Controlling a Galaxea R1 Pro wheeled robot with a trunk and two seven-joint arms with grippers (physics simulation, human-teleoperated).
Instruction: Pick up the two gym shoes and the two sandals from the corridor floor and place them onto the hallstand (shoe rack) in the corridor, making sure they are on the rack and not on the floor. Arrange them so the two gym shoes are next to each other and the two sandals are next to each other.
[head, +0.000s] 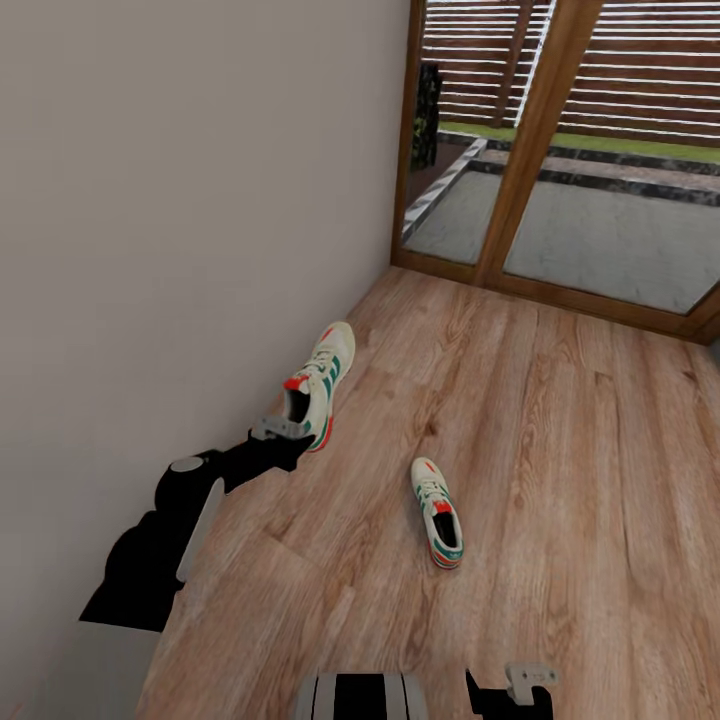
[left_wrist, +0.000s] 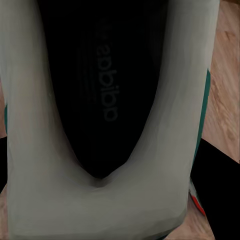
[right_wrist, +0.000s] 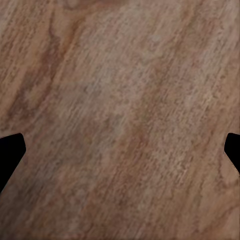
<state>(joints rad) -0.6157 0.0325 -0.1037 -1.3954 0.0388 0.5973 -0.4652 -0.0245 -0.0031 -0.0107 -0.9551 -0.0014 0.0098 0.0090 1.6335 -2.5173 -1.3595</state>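
Left gripper: at heel of white green-striped lace-up sneaker, 10 o'clock by wall; grip unclear.
Second sneaker: floor, 5 o'clock of first.
Right gripper: spread wide, empty.

Close view of a wood-plank floor, light brown with a greyer, paler patch near the middle. The grain runs in long diagonal streaks across the whole picture, with darker brown bands toward one upper corner and along the edges. Two black fingertips of the right gripper poke in from opposite sides of the picture at about the same height, set wide apart, with bare floor between them and nothing held.
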